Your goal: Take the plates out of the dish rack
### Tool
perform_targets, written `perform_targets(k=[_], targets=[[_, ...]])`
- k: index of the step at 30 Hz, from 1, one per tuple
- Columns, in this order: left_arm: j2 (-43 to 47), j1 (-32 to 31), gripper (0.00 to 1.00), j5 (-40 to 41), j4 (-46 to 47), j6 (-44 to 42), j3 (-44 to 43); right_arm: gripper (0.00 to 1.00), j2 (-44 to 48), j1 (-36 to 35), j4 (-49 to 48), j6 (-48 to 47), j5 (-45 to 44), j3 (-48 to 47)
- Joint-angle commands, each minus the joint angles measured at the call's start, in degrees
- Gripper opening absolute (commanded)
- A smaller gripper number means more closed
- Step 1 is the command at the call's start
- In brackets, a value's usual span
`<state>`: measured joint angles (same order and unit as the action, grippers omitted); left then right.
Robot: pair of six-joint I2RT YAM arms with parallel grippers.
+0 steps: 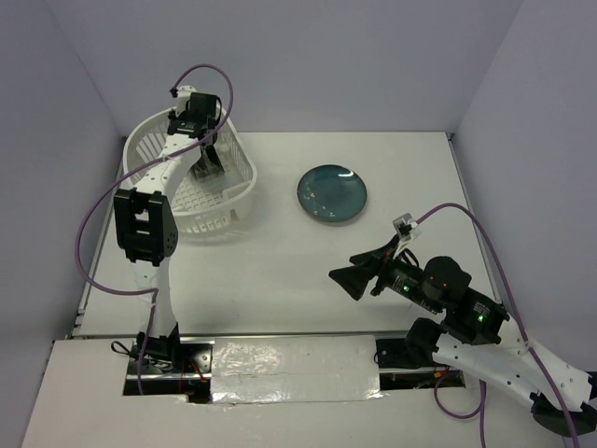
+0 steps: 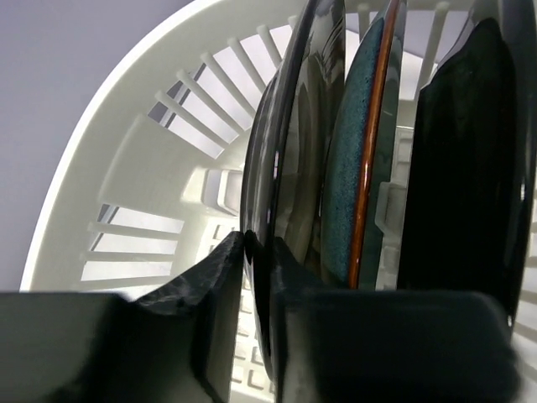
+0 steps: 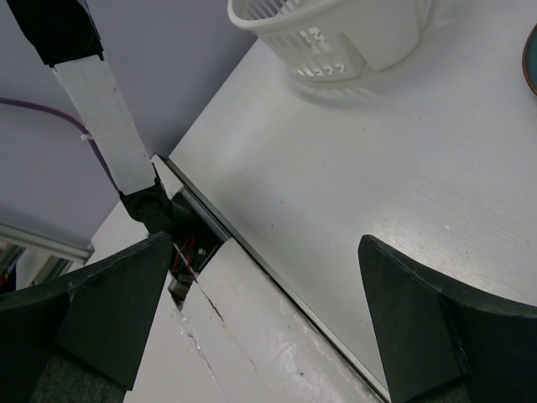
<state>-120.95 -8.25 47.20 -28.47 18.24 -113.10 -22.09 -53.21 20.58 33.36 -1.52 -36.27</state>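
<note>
One teal plate [image 1: 331, 193] is on the desk [image 1: 280, 271]; at least three more stand in the rack [image 1: 210, 222]. My left end effector [image 2: 258, 252] grips the rim of a dark plate [image 2: 294, 168] there. My right end effector [image 3: 264, 243] is spread, empty.

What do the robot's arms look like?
The left arm and the right arm are both made of white tubes with chunky black joints. A left purple cable and a right purple cable loop along them. The left gripper and the right gripper each have two black fingers. Small green lights glow on the right arm.
</note>
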Motion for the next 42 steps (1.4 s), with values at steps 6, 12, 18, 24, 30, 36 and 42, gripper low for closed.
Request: perform_targets(k=[6, 12, 18, 24, 30, 36, 42], targets=[[-0.4, 0.6, 0.01, 0.8, 1.6, -0.7, -3.2, 1.0, -0.2, -0.5, -2.3, -0.4, 0.1, 0.1], [-0.8, 0.5, 0.0, 2.2, -0.1, -2.4, -7.2, 1.0, -0.1, -0.5, -2.2, -0.4, 0.2, 0.1], [-0.6, 0.5, 0.0, 3.8, -2.1, -3.7, -11.8, 1.0, -0.3, -0.5, -2.1, -0.5, -0.1, 0.1], [0.3, 0.4, 0.0, 5.0, -4.0, -5.4, -15.7, 1.0, -0.4, -0.5, -2.4, -0.7, 0.3, 0.1], [4.3, 0.4, 0.0, 3.8, -4.1, -5.4, -15.9, 1.0, -0.9, -0.5, -2.3, -0.7, 0.4, 0.0], [10.5, 0.3, 0.0, 3.7, -3.6, -5.7, -16.3, 1.0, -1.6, -0.4, -2.4, -0.9, -0.1, 0.0], [21.0, -0.5, 0.0, -0.5, -1.9, -5.1, -15.1, 0.97, -3.3, -0.4, -3.1, -1.4, 1.3, 0.1]])
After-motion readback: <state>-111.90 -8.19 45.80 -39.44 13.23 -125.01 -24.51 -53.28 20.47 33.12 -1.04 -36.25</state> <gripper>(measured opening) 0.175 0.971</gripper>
